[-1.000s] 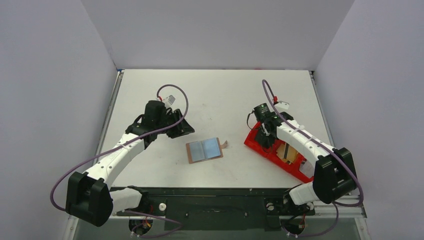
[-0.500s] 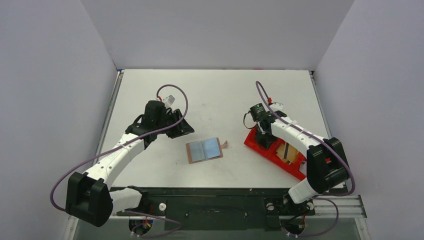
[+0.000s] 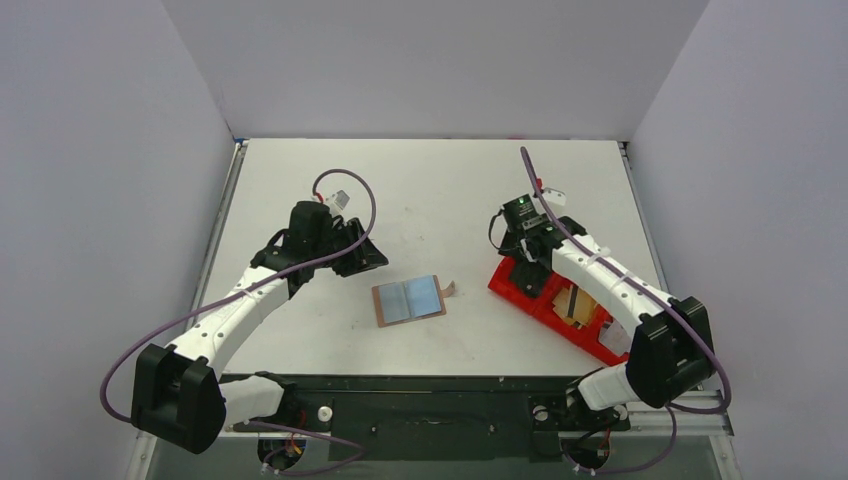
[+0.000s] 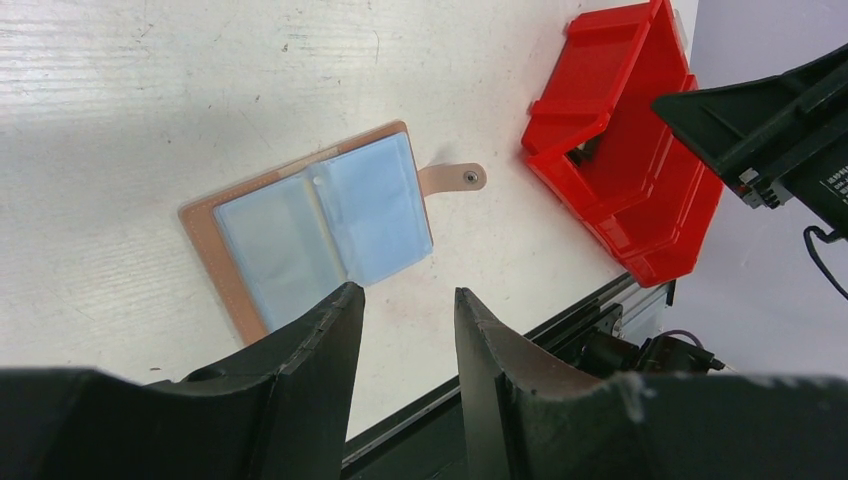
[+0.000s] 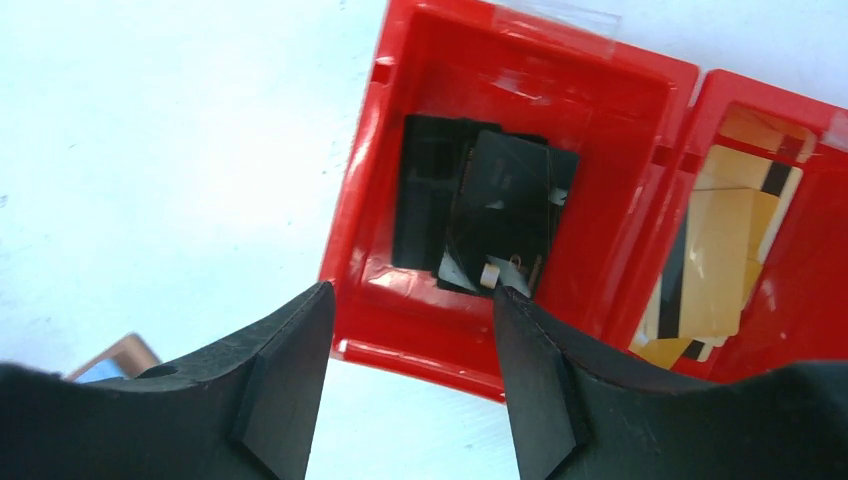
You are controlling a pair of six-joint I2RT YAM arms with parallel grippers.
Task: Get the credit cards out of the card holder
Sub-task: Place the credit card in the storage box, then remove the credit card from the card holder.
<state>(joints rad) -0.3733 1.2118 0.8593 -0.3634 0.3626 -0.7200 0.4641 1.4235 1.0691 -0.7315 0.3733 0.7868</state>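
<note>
Table (image 3: 430, 180): card holder (image 4: 310, 225) (open) just beyond left fingers (image 4: 322, 345).

A robot lab cell: bare white walls (image 3: 420, 60) enclose a white table (image 3: 430, 180) edged by a metal rail (image 3: 222, 225).

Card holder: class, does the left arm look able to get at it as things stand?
Probably yes. The card holder lies open and flat, uncovered, and nothing stands between it and the open left gripper hovering close by.

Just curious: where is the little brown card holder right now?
Seen from above, the card holder lies open flat on the table, near its middle, just left of the red tray.
</note>
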